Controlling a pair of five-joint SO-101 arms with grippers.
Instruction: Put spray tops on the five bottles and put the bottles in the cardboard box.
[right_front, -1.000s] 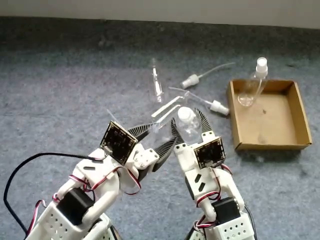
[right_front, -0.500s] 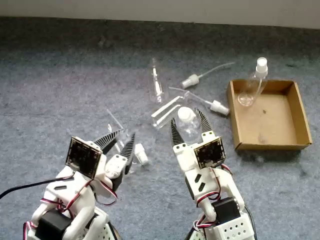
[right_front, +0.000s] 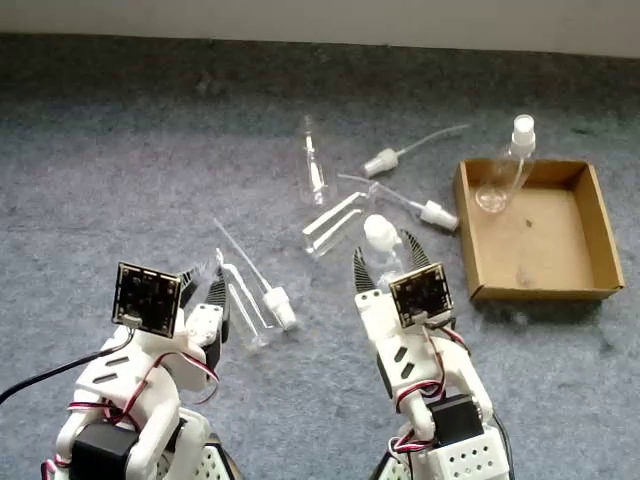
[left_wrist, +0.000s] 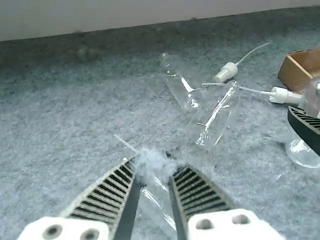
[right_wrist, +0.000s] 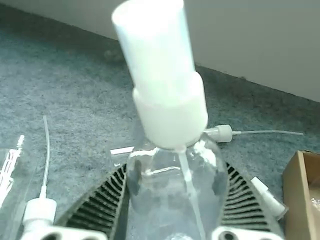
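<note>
Right end effector (left_wrist: 151, 169) gripping clear bottle (left_wrist: 156, 201), grey carpet (left_wrist: 60, 105)

In your left wrist view, the frame edge cuts off the box (left_wrist: 300, 67) and the held bottle (left_wrist: 302, 152). A blurred patch (left_wrist: 149, 159) covers the front of the left gripper (left_wrist: 151, 167). High view: your right gripper (right_front: 383, 247), 9 o'clock from the box, hides the bottle's lower half.

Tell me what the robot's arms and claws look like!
Both arms are white plastic with blocky joints. The left gripper and right gripper have black, ribbed, pointed fingers. Red, white and black wires loop along them, and a dark square circuit board sits on each wrist.
</note>
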